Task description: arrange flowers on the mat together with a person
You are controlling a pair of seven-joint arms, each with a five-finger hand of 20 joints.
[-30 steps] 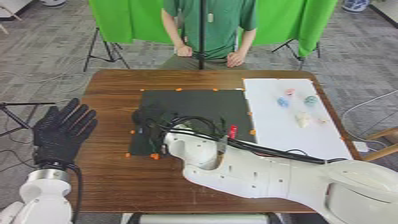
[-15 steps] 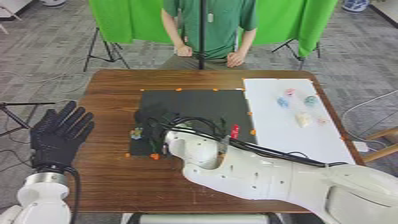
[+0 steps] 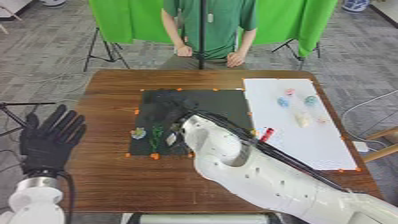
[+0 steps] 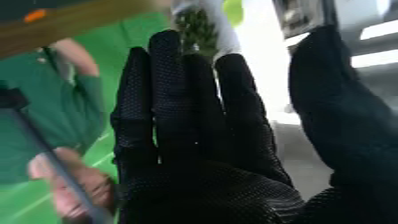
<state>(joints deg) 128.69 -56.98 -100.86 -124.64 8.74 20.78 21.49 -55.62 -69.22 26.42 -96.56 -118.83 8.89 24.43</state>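
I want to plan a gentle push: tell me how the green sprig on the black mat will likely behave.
The green sprig looks long and thin, so it is probably light and may swing round if pushed at one end. Its uneven, leafy outline suggests it would sooner slide than roll on the black mat.

The right hand (image 3: 169, 99) has moved on the mat (image 3: 222, 102) from the 9 o'clock side to 11 o'clock. Now the small flower (image 3: 139, 133) at 8 o'clock and the green sprig (image 3: 157, 136) are uncovered. The left hand (image 3: 50, 142) has shifted slightly toward 8 o'clock
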